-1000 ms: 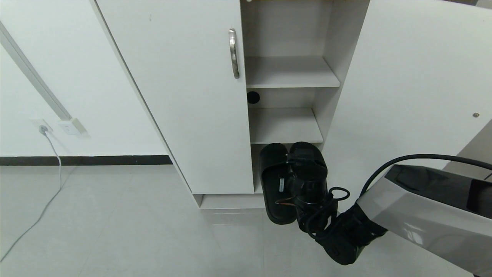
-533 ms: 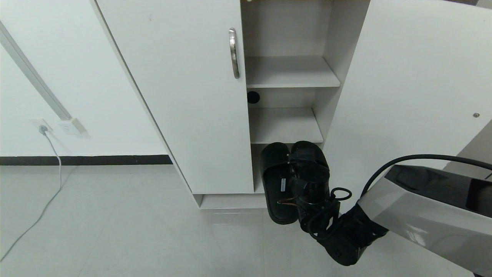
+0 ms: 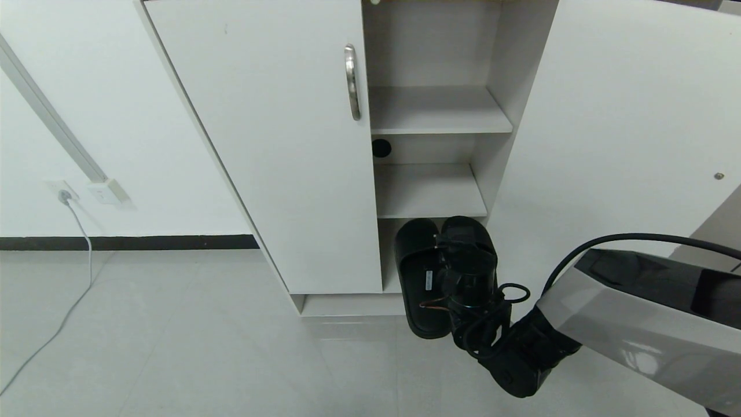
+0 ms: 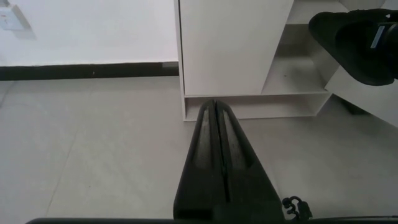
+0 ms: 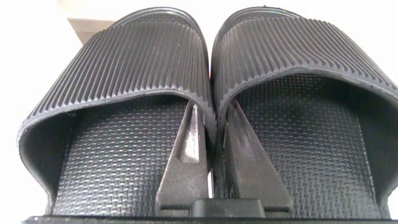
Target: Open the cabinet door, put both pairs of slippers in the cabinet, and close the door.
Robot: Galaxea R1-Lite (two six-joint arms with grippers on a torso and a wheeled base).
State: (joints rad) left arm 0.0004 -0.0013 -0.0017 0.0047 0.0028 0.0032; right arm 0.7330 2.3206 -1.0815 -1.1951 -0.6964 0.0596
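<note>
A pair of black slippers (image 3: pixel 425 272) hangs in front of the white cabinet's (image 3: pixel 428 145) lowest compartment, toes pointing into the opening. My right gripper (image 3: pixel 448 260) is shut on the slippers, one finger inside each, pinching their inner walls together (image 5: pixel 211 124). The right cabinet door (image 3: pixel 613 127) stands open; the left door (image 3: pixel 278 145) with its metal handle (image 3: pixel 351 81) is closed. My left gripper (image 4: pixel 216 121) is shut, held in the air well back from the cabinet, with the black slippers (image 4: pixel 360 37) off to one side.
Two bare shelves (image 3: pixel 434 110) lie above the bottom compartment, with a round cable hole (image 3: pixel 381 147) in the back panel. A wall socket (image 3: pixel 63 191) with a grey cable (image 3: pixel 69 301) is on the left wall. Tiled floor lies open in front.
The right gripper with the slippers has shifted slightly forward toward the bottom compartment. The view is almost unchanged.
</note>
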